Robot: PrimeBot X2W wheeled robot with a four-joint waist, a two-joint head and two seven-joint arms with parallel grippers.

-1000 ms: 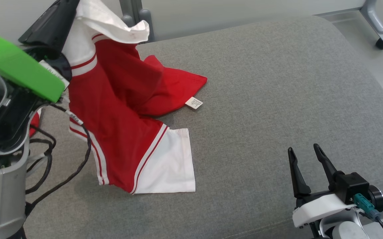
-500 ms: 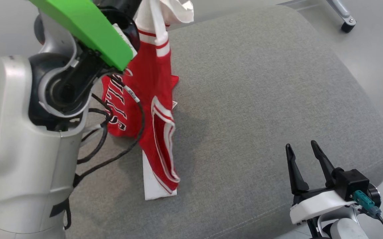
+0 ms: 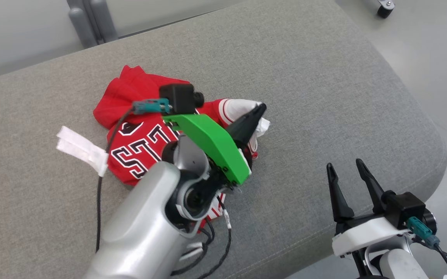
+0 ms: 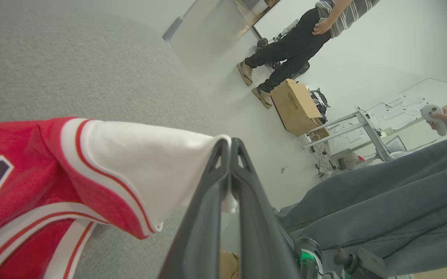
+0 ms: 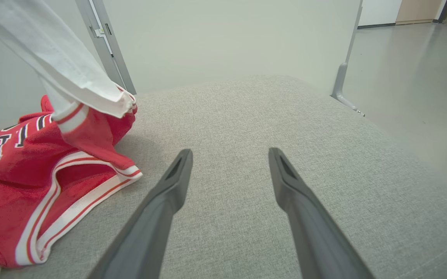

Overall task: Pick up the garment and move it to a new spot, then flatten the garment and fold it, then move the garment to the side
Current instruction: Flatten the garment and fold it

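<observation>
Two grippers | our left gripper [image 3: 261, 107] clamped on the white edge of the crumpled red-and-white fabric jersey [image 3: 138, 149] | our right gripper [image 3: 344, 163] spread wide, empty, jersey apart to its left.

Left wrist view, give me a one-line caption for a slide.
Left gripper shut on the white edge of a red jersey, lifted over the grey cushion.

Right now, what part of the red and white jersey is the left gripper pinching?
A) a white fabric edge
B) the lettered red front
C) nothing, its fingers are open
A: in the left wrist view the left gripper, fingers shut, clamps a white edge of the red and white jersey.
</observation>
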